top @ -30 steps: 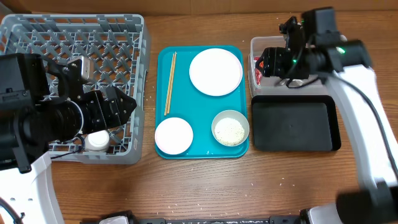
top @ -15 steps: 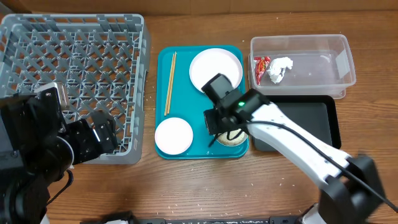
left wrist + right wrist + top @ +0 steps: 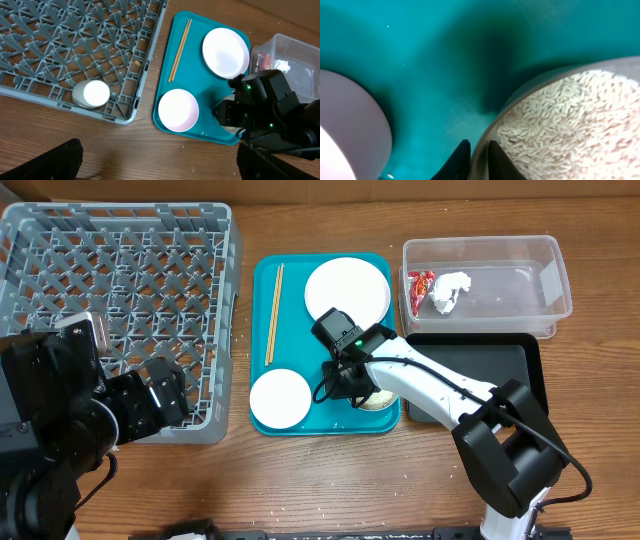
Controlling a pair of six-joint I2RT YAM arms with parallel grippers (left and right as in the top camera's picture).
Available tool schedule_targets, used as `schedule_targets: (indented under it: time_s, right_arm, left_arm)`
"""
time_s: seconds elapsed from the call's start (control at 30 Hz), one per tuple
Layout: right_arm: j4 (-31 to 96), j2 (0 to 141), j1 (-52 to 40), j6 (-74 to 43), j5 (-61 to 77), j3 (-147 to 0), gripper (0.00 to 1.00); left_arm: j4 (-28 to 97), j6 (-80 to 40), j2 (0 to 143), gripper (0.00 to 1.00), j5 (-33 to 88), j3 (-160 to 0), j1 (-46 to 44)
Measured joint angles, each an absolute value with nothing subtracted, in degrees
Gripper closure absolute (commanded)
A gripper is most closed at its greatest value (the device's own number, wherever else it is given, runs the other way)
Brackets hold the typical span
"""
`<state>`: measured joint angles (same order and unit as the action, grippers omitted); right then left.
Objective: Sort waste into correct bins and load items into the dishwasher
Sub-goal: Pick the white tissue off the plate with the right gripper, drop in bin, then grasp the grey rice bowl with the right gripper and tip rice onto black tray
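Observation:
My right gripper (image 3: pixel 350 383) is shut on the rim of the greyish-white bowl (image 3: pixel 546 76) on the teal tray, one finger outside it and one among the off-white rice grains (image 3: pixel 570 120). The arm hides most of the bowl from overhead. My left gripper (image 3: pixel 160 167) stands wide open over bare wood in front of the grey dish rack (image 3: pixel 120 270). A small white cup (image 3: pixel 91 93) sits in the rack's near corner. The plate (image 3: pixel 347 292), the small dish (image 3: pixel 279 398) and the chopsticks (image 3: pixel 273 312) lie on the tray. The red wrapper (image 3: pixel 421 285) and the tissue (image 3: pixel 450 290) are in the clear tub (image 3: pixel 520 250).
The teal tray (image 3: pixel 320 350) sits between the rack and the two bins. The black tray (image 3: pixel 490 375) lies just right of the bowl, in front of the tub. A few loose grains dot the wood near the tray's front edge.
My right arm swung from the clear tub down to the bowl and closed on its rim. My left gripper drew back from the rack, leaving the cup there, and opened fully.

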<state>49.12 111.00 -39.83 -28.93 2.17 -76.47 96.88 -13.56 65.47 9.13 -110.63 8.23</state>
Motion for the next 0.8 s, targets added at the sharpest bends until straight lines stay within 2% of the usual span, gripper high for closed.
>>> schedule_targets:
  time_s: [0.07, 0.23, 0.37, 0.53, 0.6, 0.7, 0.8]
  right_arm:
    - [48.7, 111.0, -39.8, -29.3, 2.0, -76.4, 0.96]
    - [49.3, 110.2, -39.6, -29.6, 2.4, -76.4, 0.96]
    - [48.3, 105.5, -36.9, -28.0, 10.5, -76.4, 0.96]
    - [47.3, 90.7, -27.7, -26.4, 22.4, -76.5, 0.96]
    - [50.0, 85.6, -20.4, -24.0, 27.1, -77.1, 0.96]
    - [55.4, 85.4, -13.3, -19.4, 32.1, -76.8, 0.96]
    - [54.4, 85.6, -5.7, -14.9, 37.3, -71.9, 0.96]
  left_arm:
    - [96.9, -13.6, 65.5, 0.0, 9.1, -110.6, 8.2]
    - [96.9, -13.6, 65.5, 0.0, 9.1, -110.6, 8.2]
    - [96.9, -13.6, 65.5, 0.0, 9.1, -110.6, 8.2]
    - [96.9, -13.6, 65.5, 0.0, 9.1, -110.6, 8.2]
    - [96.9, -13.6, 65.5, 0.0, 9.1, -110.6, 8.2]
    - [96.9, -13.6, 65.5, 0.0, 9.1, -110.6, 8.2]
    - [96.9, -13.6, 65.5, 0.0, 9.1, -110.6, 8.2]
